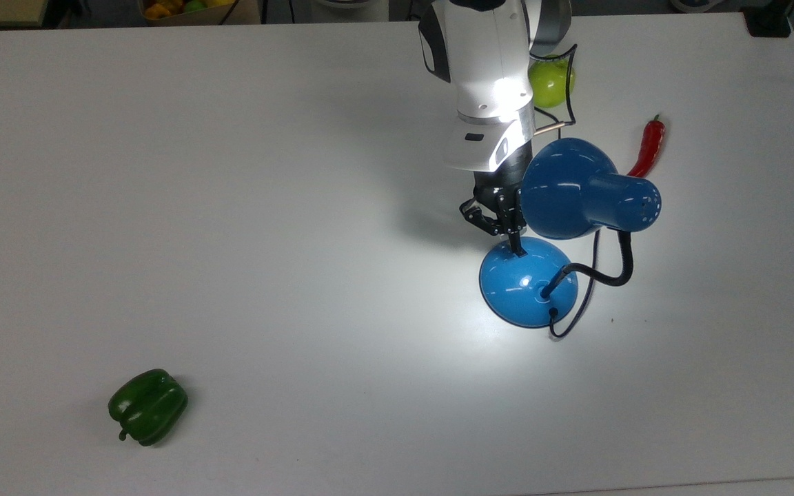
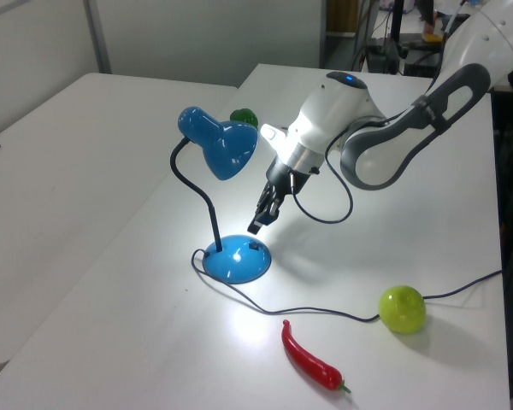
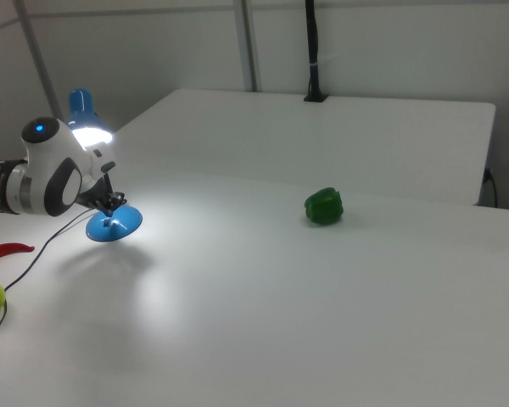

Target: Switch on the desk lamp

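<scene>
Desk lamp (image 1: 579, 200) in glossy blue, with a bell-shaped shade, a black bendy neck and a round domed base, stands on the white worktop (image 1: 266, 241) toward the top view's right. It is lit: a bright pool of light falls on the worktop around the base (image 2: 235, 260), and glare lands on the white arm housing next to the shade. The shade (image 2: 222, 147) hangs above and slightly to one side of the base, its mouth turned toward the arm. A small black switch (image 2: 253, 246) sits on the dome on the side nearest the arm, and a thin black cord (image 2: 312, 312) runs from the base across the worktop.

The robot's black claw (image 2: 264, 214) hangs just above the base, clear of the switch in the left view, with its tip pointing down at the dome. Its fingers look drawn close together with nothing between them, though I cannot tell for sure.

A long red chilli pepper (image 2: 312, 361) lies near the cord, and a round yellow-green apple (image 2: 402, 309) rests beside it toward the left view's right. A glossy green bell pepper (image 1: 147, 406) lies well apart from the lamp, near the top view's lower left.
</scene>
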